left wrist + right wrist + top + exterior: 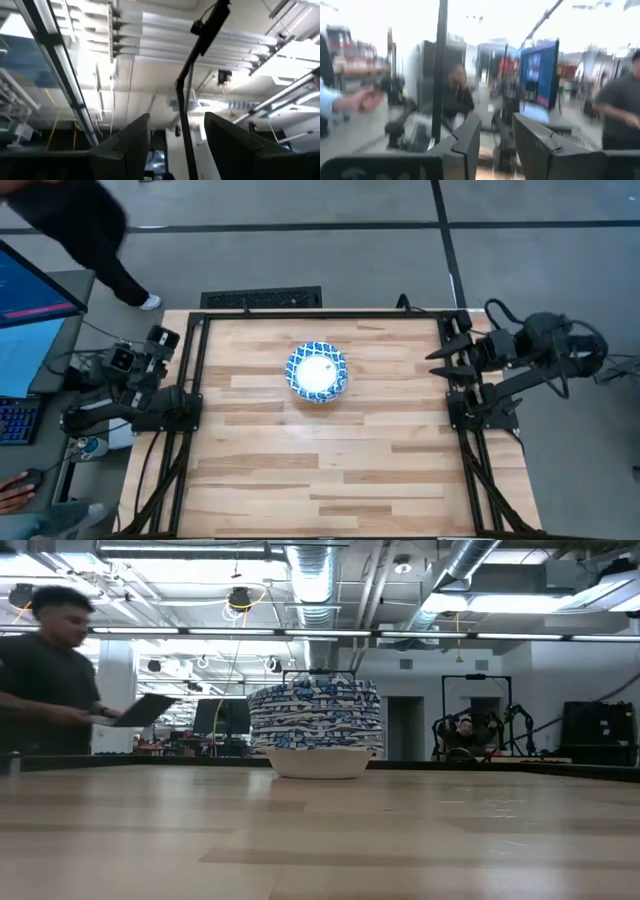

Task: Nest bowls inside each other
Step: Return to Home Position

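The bowls (318, 372) stand nested in one stack on the wooden table (320, 470), at its middle toward the far edge. The top bowl shows white inside with a blue-and-white patterned rim. In the low view the stack (315, 728) rests on the lowest bowl's white base. My left gripper (160, 340) is moving off the table's left edge, open and empty, and its wrist view shows it (177, 145) pointing up at the ceiling. My right gripper (445, 352) is moving at the table's right edge, open and empty, as its wrist view shows (496, 140).
Black frame rails (190, 380) run along the table's left, right and far sides. A person (50, 680) holding a laptop walks behind the far left corner. A monitor (30, 290) and a keyboard stand left of the table. A hand (15, 490) shows at the near left.
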Action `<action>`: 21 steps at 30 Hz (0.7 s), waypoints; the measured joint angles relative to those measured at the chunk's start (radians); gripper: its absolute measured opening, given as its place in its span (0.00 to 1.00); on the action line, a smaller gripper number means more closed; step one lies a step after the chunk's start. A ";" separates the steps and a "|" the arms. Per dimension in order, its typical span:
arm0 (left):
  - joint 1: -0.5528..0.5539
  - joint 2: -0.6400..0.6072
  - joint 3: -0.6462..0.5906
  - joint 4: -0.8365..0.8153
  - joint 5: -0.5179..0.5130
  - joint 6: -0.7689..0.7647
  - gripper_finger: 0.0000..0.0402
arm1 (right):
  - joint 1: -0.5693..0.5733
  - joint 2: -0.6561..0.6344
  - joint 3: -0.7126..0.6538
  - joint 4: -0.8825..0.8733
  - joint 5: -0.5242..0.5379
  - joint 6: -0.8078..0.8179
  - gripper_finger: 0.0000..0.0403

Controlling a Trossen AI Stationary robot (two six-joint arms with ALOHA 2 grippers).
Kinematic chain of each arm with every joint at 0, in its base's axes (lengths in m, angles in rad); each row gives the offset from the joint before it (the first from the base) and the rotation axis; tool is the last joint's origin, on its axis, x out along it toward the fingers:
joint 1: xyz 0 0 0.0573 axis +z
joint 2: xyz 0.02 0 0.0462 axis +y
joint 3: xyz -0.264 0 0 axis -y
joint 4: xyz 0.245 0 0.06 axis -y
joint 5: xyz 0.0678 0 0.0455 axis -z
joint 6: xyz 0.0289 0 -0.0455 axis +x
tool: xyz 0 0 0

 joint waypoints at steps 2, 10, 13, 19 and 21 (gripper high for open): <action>0.000 -0.037 -0.094 0.097 -0.015 -0.008 0.45 | 0.001 -0.088 -0.141 0.140 -0.001 -0.005 0.34; 0.001 -0.078 -0.319 0.383 -0.036 0.007 0.45 | 0.001 -0.356 -0.586 0.542 -0.003 -0.049 0.34; 0.000 -0.073 -0.318 0.343 -0.018 0.024 0.45 | 0.001 -0.442 -0.709 0.626 -0.003 -0.113 0.34; 0.000 -0.073 -0.325 0.297 -0.032 0.013 0.45 | 0.001 -0.602 -0.987 0.868 -0.003 -0.192 0.35; 0.000 -0.074 -0.325 0.296 -0.029 0.009 0.45 | 0.000 -0.656 -1.087 0.958 0.002 -0.186 0.34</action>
